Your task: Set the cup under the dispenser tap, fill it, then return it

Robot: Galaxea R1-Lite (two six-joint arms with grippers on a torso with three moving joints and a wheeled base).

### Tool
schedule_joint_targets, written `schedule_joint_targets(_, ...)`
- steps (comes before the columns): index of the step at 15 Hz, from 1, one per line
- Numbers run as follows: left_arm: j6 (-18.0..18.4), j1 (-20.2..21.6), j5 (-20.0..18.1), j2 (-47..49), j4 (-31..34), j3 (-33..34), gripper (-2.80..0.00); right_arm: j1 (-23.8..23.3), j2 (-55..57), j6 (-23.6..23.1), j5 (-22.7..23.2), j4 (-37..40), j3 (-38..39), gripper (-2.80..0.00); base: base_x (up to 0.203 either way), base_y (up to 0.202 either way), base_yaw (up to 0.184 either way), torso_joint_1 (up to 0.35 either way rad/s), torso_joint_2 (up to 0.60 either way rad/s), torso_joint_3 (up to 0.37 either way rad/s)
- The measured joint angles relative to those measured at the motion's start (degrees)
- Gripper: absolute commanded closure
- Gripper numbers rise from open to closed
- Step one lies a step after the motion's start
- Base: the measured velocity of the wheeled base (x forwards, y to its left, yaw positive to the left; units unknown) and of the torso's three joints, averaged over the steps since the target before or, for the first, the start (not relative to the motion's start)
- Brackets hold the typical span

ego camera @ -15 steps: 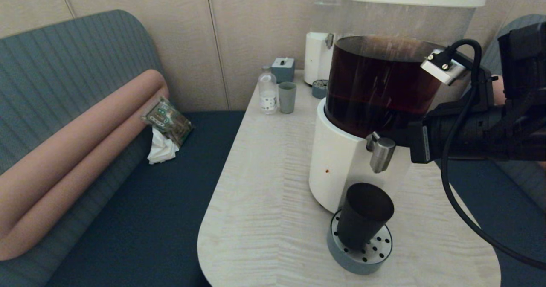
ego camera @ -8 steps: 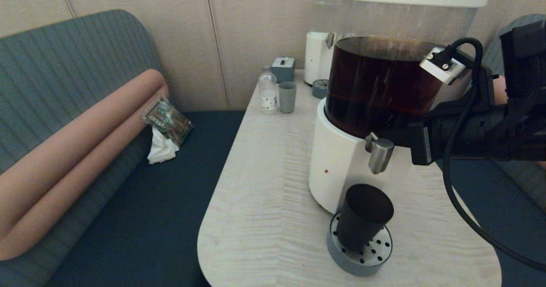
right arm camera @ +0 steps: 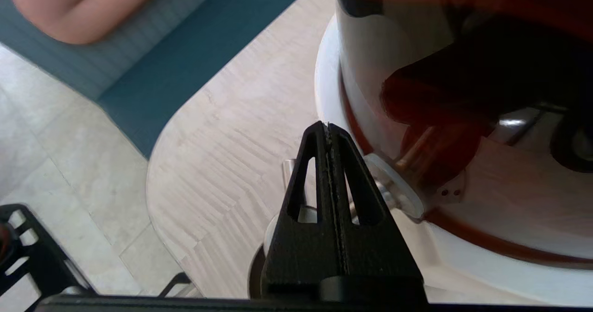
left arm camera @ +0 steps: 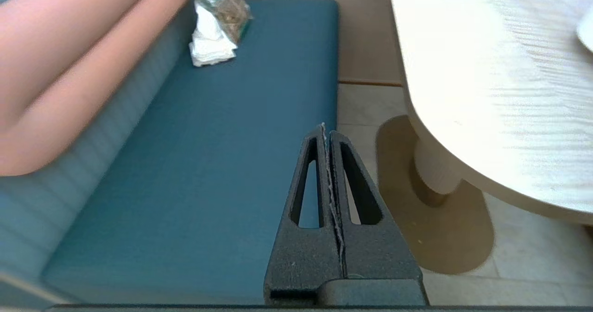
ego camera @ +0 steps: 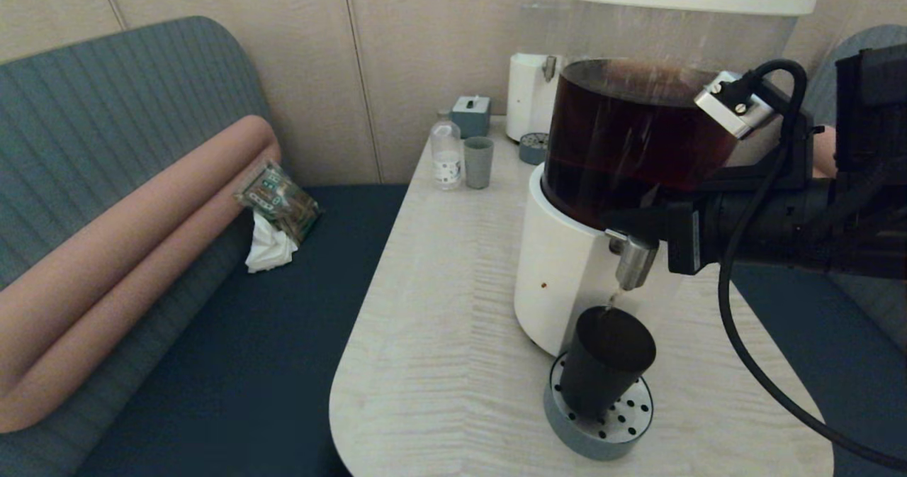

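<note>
The black cup point(ego camera: 606, 360) stands on the round grey drip tray point(ego camera: 599, 431) directly under the steel dispenser tap point(ego camera: 633, 261) of the white-based dispenser point(ego camera: 560, 278) with its dark brown tank point(ego camera: 631, 137). A thin trickle runs from the tap's mouth into the cup. My right gripper point(ego camera: 609, 220) is shut, with nothing between its fingers, and lies along the top of the tap; in the right wrist view the gripper point(right arm camera: 327, 126) reaches past the tank's base. My left gripper point(left arm camera: 324, 129) is shut and parked low beside the table, over the blue bench.
At the back of the table point(ego camera: 439, 307) stand a grey-blue tumbler point(ego camera: 478, 161), a small bottle point(ego camera: 445, 152), a grey box point(ego camera: 471, 114) and a second clear-tank dispenser point(ego camera: 538, 87). A packet and tissue point(ego camera: 273, 215) lie on the bench to the left.
My right gripper has slid left and slightly up over the tap. The tap has shifted a little, and a thin stream now falls into the cup. The cup has stayed in place.
</note>
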Motion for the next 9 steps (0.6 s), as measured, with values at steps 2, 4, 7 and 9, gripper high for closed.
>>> schedule_joint_targets(2,-0.01,-0.07,0.0,0.0,-0.02,0.0,0.0,-0.11,0.0,0.0,-0.19,-0.04,0.24,0.0,0.0,0.0,0.0,0.0,0.0,0.0)
schedule_joint_targets(4,-0.01,-0.04,0.02,0.0,-0.02,0.0,0.0,-0.42,-0.06,0.21,-0.47,0.03,0.3,0.0,0.0,0.0,0.0,0.0,0.0,0.0)
schedule_joint_targets(7,-0.03,-0.04,0.04,0.0,-0.02,0.0,0.0,-1.87,-0.58,0.3,-2.75,0.46,0.44,0.0,0.0,0.0,0.0,0.0,0.0,0.0)
schedule_joint_targets(9,-0.01,-0.04,0.02,0.0,-0.02,0.0,0.0,-3.23,-1.04,0.29,-4.2,1.24,0.72,0.0,0.0,0.0,0.0,0.0,0.0,0.0)
